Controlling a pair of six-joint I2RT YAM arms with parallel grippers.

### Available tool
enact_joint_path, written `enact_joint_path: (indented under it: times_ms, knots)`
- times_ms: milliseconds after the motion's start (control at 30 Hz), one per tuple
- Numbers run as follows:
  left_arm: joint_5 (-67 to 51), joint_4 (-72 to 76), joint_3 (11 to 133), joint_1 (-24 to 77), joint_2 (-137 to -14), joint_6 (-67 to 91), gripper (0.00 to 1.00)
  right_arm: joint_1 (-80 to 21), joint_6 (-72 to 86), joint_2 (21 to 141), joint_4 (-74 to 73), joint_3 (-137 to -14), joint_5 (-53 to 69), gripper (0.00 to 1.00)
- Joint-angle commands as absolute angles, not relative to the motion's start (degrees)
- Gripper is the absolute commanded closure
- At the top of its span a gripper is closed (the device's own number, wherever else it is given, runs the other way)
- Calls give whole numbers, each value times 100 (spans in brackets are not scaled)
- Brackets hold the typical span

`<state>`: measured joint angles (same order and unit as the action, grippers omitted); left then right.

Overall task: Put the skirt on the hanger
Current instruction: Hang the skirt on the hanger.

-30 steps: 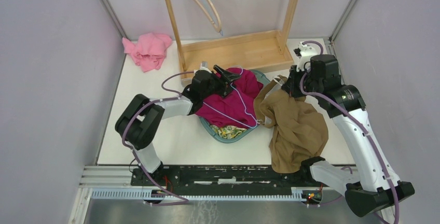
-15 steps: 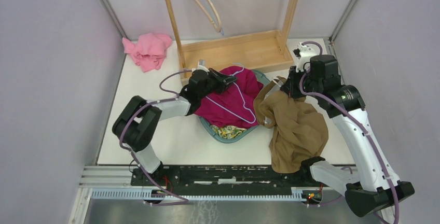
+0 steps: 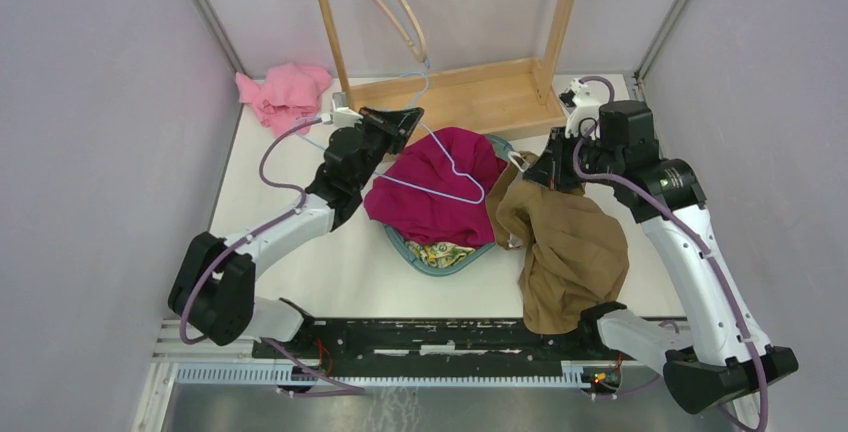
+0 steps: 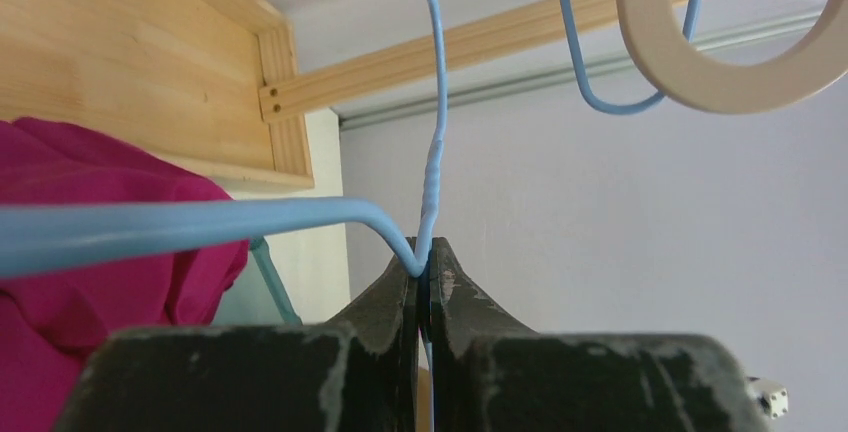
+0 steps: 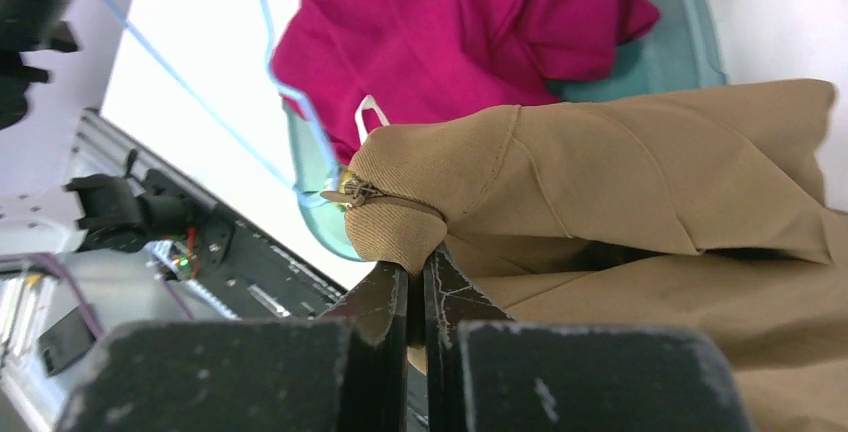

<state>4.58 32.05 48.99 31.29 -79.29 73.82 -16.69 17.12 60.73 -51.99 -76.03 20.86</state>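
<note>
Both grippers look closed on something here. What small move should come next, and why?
Probably swing the left gripper rightward, so the blue hanger it is shut on at the neck points an arm at the tan skirt. The right gripper is shut on the skirt's waistband by the zipper, while the hanger sits over the magenta garment, apart from the skirt.

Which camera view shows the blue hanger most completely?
Top external: nearly the whole blue hanger shows there. Left wrist shows only its hook, part of one arm and its neck, pinched by the left gripper; right wrist shows only thin wire pieces.
</note>
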Motion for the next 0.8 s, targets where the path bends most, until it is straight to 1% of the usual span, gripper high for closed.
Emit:
enact_joint_path:
  times_ms: [0, 167, 400, 500, 767]
  knots:
    - [1442, 4176, 4514, 3163, -7880, 7020, 97, -1651, 2072, 6125, -4955, -7946, 3216, 99]
    - [2130, 5421, 4051, 3167, -7998, 6883, 97, -1651, 2308, 6213, -4835, -7791, 3955, 99]
    - [2321, 7177, 4048, 3169, -8490, 6667, 96, -1652, 2709, 6356, -4436, -7390, 4874, 99]
    - [2259, 7921, 4038, 3168, -8693, 6785, 96, -1647, 2753, 6404, -4390, -7297, 5026, 99]
    - [1983, 9233, 3973, 3172, -9181, 7355, 95, -1649, 2857, 6425, -4234, -7215, 5095, 99]
